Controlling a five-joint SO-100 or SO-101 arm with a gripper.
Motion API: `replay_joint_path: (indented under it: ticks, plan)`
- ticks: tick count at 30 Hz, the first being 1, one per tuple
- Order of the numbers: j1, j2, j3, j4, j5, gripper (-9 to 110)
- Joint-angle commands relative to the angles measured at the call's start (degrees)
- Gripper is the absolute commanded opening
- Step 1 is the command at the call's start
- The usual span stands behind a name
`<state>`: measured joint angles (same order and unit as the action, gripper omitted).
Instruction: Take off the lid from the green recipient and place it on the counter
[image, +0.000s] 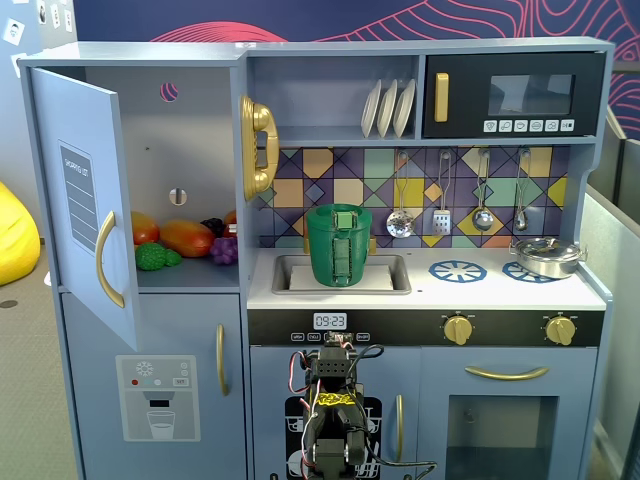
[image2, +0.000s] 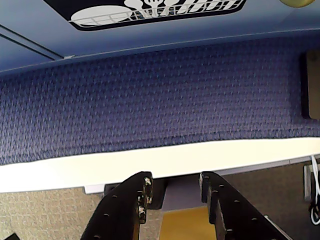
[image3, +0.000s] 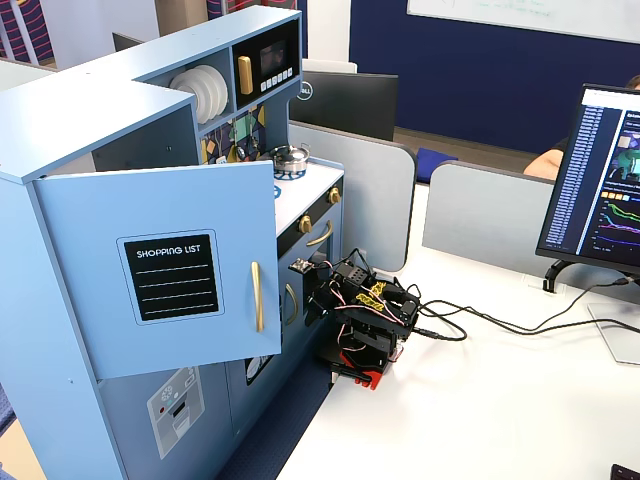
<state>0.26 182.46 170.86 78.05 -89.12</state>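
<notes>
My claw (image2: 174, 192) sits folded low, well below the green recipient (image: 339, 245), empty, its jaws a narrow gap apart in the wrist view, facing blue carpet and the cabinet foot. The green recipient stands upright in the sink basin (image: 385, 280) of the counter (image: 430, 292). The lid (image: 339, 210) is on top of it, the lighter strap running down the front. I judge it to be light, stiff, slick plastic, so a rim pinch could slip; the strap tab on top looks the best hold. There is bare counter right of the recipient in that fixed view, short of the burner rings (image: 457, 270) and the silver pan (image: 546, 256). Nothing is lifted yet.
</notes>
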Motion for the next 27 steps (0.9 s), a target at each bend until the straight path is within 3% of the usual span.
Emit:
replay_joint_path:
  ticks: [1,13,17,27]
  plan:
    - [4.8,-0.3,0.9,9.8,0.8,0]
    - [5.4,-0.4,0.5,6.1,0.6,0]
    - [7.1,-1.0,-11.2,-0.4,0.8,3]
    - [8.7,-21.0,-48.4,-40.2,-4.8,30]
